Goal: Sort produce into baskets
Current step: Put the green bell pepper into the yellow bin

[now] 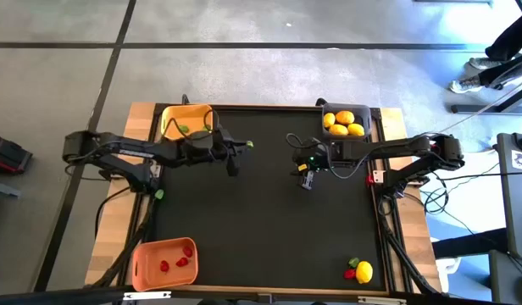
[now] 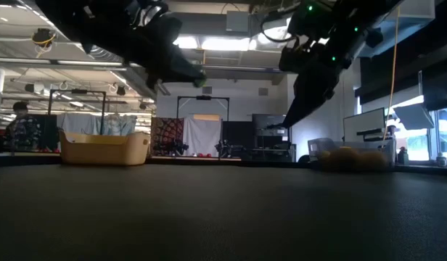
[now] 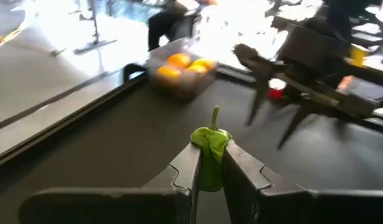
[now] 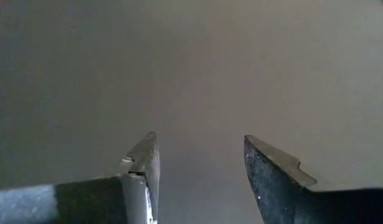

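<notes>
My left gripper (image 1: pixel 242 149) is high above the mat's far middle, shut on a small green piece (image 3: pixel 210 151) with a stem; it also shows in the high view (image 1: pixel 248 144) and the low view (image 2: pixel 201 80). My right gripper (image 1: pixel 301 169) hangs open and empty over the bare mat (image 4: pixel 201 158), right of the left one. The yellow basket (image 1: pixel 186 120) at far left holds one green piece (image 1: pixel 183 130). The dark grey basket (image 1: pixel 346 124) at far right holds several lemons. The orange basket (image 1: pixel 163 263) at near left holds red pieces. My left gripper pinches the green piece's body (image 3: pixel 209 163) between its two fingers, one on each side. The stem (image 3: pixel 216 116) sticks out past the fingertips. The fingers point roughly level toward the table's right. The piece is lifted clear of the mat.
A lemon (image 1: pixel 363 272), a red piece (image 1: pixel 349 274) and a green piece (image 1: pixel 354 263) lie on the mat at the near right corner. The mat's middle (image 1: pixel 269 220) is bare. A person's legs (image 1: pixel 498 59) stand beyond the table's far right.
</notes>
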Controlling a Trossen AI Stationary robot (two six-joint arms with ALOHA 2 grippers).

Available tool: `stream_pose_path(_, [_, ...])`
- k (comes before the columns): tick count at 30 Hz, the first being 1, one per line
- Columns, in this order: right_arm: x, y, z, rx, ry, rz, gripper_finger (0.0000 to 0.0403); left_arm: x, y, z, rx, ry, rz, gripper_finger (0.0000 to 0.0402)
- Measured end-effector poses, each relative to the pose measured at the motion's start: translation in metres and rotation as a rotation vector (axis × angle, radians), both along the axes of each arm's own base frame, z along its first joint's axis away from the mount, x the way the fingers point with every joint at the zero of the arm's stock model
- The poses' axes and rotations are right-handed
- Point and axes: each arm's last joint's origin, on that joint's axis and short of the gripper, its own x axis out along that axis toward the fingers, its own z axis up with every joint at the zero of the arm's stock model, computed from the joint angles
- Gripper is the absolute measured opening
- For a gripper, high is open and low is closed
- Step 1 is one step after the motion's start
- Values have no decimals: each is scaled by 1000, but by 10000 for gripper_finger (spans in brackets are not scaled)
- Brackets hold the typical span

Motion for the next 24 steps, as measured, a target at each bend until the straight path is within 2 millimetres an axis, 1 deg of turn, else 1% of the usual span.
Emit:
stream_pose_path(3, [1,0,-11,7,17,-5,175,-16,10,4,-29,63,74,49])
stream_pose_path(7, [4,-1,-22,19,24,-21,175,-40,23,4,-91,171,189,49])
stream_pose_path(11, [8,-1,-32,21,47,-20,175,-63,35,1,-170,273,310,49])
stream_pose_path(13, [11,-2,-34,17,30,-18,175,-73,42,-2,-200,321,365,49])
stream_pose_path(18, [14,-2,-39,4,39,2,175,-93,60,-10,-244,416,526,49])
stream_pose_path(24, [16,-2,-40,1,30,3,175,-105,79,-14,-266,426,640,49])
